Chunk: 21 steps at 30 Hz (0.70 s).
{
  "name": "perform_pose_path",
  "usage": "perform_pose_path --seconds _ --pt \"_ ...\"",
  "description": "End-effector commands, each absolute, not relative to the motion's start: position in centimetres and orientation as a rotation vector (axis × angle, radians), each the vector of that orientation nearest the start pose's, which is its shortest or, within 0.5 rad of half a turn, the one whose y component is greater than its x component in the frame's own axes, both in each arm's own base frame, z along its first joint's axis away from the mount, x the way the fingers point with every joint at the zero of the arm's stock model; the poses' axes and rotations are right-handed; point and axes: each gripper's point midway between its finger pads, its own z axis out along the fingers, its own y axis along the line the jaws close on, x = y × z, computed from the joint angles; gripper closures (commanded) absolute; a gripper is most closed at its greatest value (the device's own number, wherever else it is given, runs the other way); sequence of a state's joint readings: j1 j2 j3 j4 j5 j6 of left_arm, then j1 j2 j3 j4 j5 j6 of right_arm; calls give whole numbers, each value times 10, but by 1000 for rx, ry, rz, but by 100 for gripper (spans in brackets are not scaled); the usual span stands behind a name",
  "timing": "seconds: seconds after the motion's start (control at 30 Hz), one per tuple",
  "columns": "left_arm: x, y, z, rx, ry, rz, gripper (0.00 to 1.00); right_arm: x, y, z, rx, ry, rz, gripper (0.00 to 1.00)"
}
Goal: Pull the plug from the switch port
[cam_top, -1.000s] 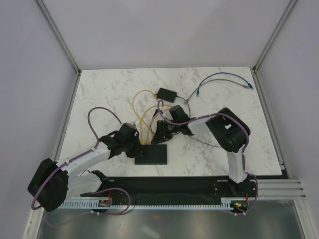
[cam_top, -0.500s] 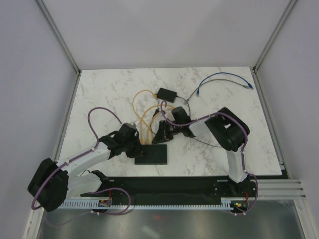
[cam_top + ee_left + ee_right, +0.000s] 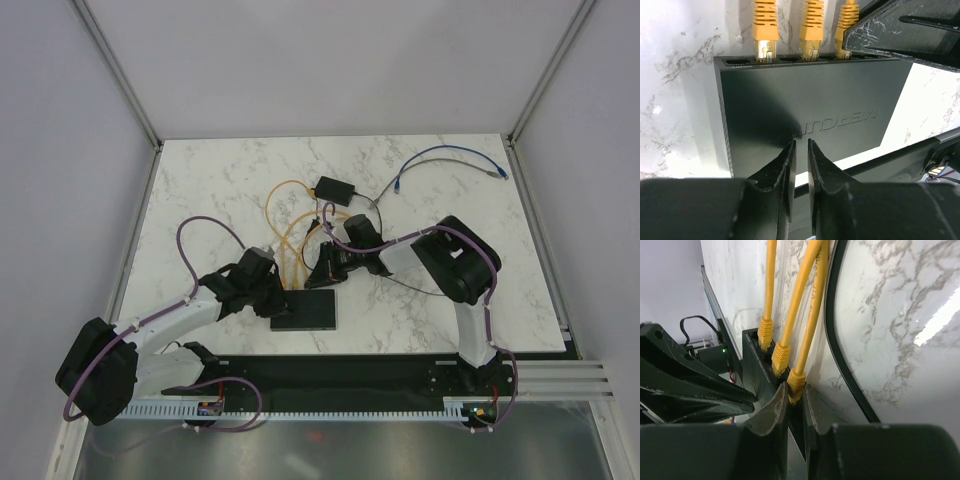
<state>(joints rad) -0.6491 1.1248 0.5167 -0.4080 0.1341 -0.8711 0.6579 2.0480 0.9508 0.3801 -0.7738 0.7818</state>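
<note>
The switch point(image 3: 306, 311) is a flat black box near the table's front edge, its sockets facing away from the arms. In the left wrist view the switch point(image 3: 790, 95) has three yellow plugs in its far edge: left point(image 3: 765, 47), middle point(image 3: 811, 42), right point(image 3: 846, 30). My left gripper point(image 3: 800, 146) is shut and empty, its tips resting on the switch's top. My right gripper point(image 3: 796, 390) is shut on the rightmost yellow plug point(image 3: 796, 379), which sits at its socket. In the top view the left gripper point(image 3: 277, 297) and the right gripper point(image 3: 325, 274) meet at the switch.
A smaller black box point(image 3: 335, 189) with thin leads lies behind the switch. Yellow cables point(image 3: 288, 228) loop between them. A blue cable point(image 3: 450, 158) lies at the back right. A black lead point(image 3: 840, 340) runs beside the gripped plug.
The right wrist has shifted slightly by the switch's socket edge. The left arm and the switch have not moved.
</note>
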Motion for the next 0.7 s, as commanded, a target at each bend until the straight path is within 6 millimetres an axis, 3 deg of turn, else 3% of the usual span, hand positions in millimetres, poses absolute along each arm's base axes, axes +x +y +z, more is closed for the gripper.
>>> perform_pose_path --seconds 0.0,0.2,0.37,0.47,0.67 --pt "159 -189 33 -289 2757 -660 78 274 367 10 -178 2532 1369 100" --pt "156 -187 30 -291 2767 -653 78 282 373 13 68 2493 1463 100" --pt "155 -186 28 -284 2774 -645 78 284 363 10 150 2487 1371 100" --pt "155 -185 27 -280 2775 -641 78 285 360 8 83 2489 1284 100" --pt "155 -188 31 -259 2763 -671 78 297 372 35 -108 2429 1280 100"
